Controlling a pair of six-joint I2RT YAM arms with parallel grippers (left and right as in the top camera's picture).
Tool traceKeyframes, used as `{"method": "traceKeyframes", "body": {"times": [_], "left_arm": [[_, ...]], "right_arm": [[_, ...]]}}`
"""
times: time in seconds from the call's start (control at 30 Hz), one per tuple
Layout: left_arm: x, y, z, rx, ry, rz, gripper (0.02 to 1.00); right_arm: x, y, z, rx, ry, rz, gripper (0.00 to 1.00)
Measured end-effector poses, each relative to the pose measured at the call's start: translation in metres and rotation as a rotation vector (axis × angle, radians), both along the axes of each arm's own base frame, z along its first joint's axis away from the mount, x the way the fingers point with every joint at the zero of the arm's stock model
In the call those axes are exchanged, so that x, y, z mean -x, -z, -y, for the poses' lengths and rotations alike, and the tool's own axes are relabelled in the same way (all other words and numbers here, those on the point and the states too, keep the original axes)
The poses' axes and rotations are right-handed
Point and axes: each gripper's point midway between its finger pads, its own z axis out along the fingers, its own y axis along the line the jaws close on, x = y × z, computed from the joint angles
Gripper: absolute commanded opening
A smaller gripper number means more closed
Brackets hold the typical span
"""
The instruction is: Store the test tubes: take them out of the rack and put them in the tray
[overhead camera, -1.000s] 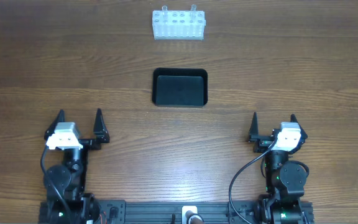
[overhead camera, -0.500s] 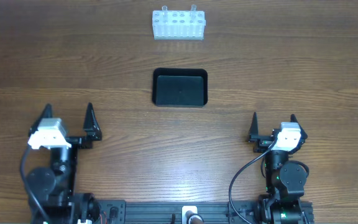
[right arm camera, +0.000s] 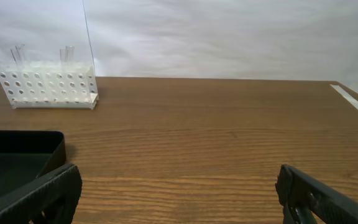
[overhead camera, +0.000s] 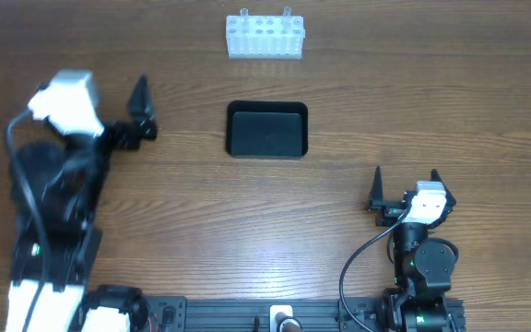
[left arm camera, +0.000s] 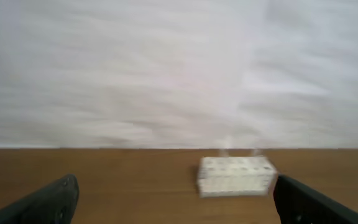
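Two tubes (overhead camera: 243, 15) are standing upright in rack (overhead camera: 265, 37), far side. Tray (overhead camera: 266, 129) is sitting empty just before it, likely for short carries. Left gripper (left arm camera: 179, 214) is hanging raised, jaws wide apart, facing rack, probably for first grab. Right gripper (overhead camera: 406, 189) is resting near its base, jaws apart too.

Brown wood-grain worktop (overhead camera: 431, 101) carrying a white test-tube rack (overhead camera: 265, 38) upright near its far edge, and a black rectangular tray (overhead camera: 267, 132) lying flat nearer the arm bases, in line with it but apart.
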Motion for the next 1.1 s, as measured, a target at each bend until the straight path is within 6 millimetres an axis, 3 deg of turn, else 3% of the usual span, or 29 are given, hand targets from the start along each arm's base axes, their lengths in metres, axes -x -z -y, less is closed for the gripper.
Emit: {"method": "traceKeyframes", "body": {"times": [0.33, 0.73, 0.83, 0.97, 1.1], "left_arm": [[-0.077, 0.022, 0.062, 0.051, 0.104, -0.157, 0.996], [-0.139, 0.052, 0.138, -0.002, 0.139, -0.301, 0.996], [-0.155, 0.060, 0.150, -0.018, 0.135, -0.323, 0.993], [-0.176, 0.072, 0.158, -0.027, 0.120, -0.347, 0.897], [-0.191, 0.092, 0.164, -0.047, 0.112, -0.393, 0.982]], "right_arm": [[0.000, 0.000, 0.000, 0.000, 0.000, 0.000, 0.991], [0.000, 0.000, 0.000, 0.000, 0.000, 0.000, 0.991], [0.000, 0.000, 0.000, 0.000, 0.000, 0.000, 0.991], [0.000, 0.000, 0.000, 0.000, 0.000, 0.000, 0.993], [0.000, 0.000, 0.000, 0.000, 0.000, 0.000, 0.993]]}}
